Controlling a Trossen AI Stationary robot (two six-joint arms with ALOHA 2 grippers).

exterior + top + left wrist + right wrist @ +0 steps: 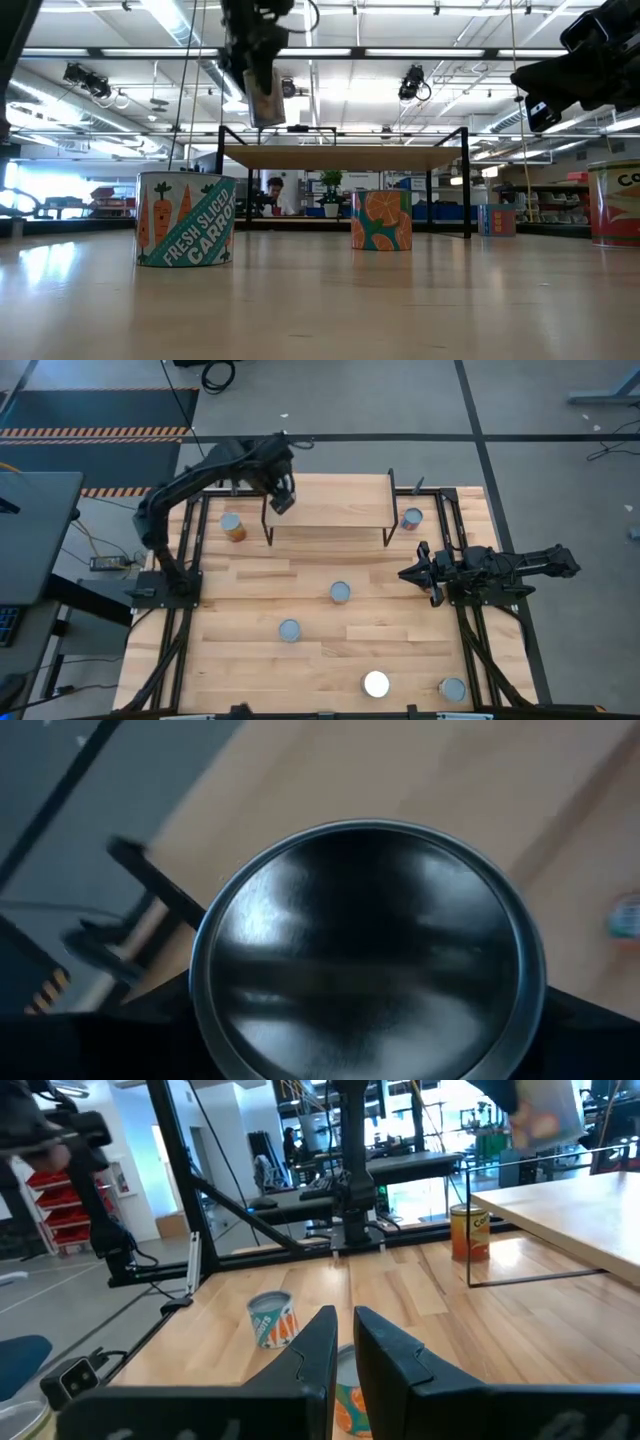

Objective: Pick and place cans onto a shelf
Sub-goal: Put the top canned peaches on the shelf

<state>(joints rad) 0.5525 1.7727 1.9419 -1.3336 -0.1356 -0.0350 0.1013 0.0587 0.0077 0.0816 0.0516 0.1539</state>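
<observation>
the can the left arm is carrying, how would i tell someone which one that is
Find the shelf, the small raised board at the far end of the table, then look above its left end, where the left gripper hangs. The can is clamped between its fingers. It is the only can in the air; every other can stands on the tabletop.

A teal can (pixel 185 221) with orange carrots, a teal-and-orange can (pixel 381 220), and a light-wood shelf (pixel 330 505) on black legs
</observation>
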